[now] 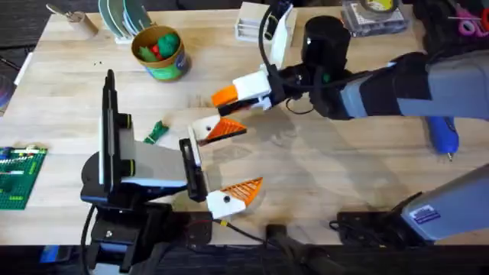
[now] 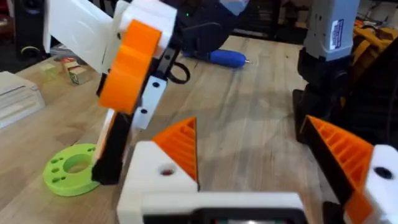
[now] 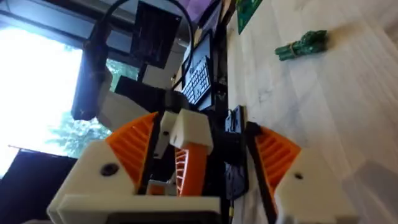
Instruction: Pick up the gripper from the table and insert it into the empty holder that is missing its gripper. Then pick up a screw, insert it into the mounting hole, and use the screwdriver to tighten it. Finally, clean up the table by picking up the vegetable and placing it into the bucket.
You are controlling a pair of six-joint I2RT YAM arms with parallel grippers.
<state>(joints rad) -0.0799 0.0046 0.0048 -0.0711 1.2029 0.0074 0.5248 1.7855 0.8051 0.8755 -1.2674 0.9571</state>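
Vegetable lies on the wooden table, left of the left gripper, whose 2 fingers are spread apart, nothing between. Right gripper hovers just beyond it; grip open. Bucket far left; blue screwdriver right edge.

L tool open mid-table, veg beside it, bucket behind.

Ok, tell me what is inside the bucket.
The bucket holds small toy pieces: green ones with a red piece among them, seen from overhead. What lies beneath that top layer is covered and cannot be seen. The dark green vegetable lies on the table, outside it.
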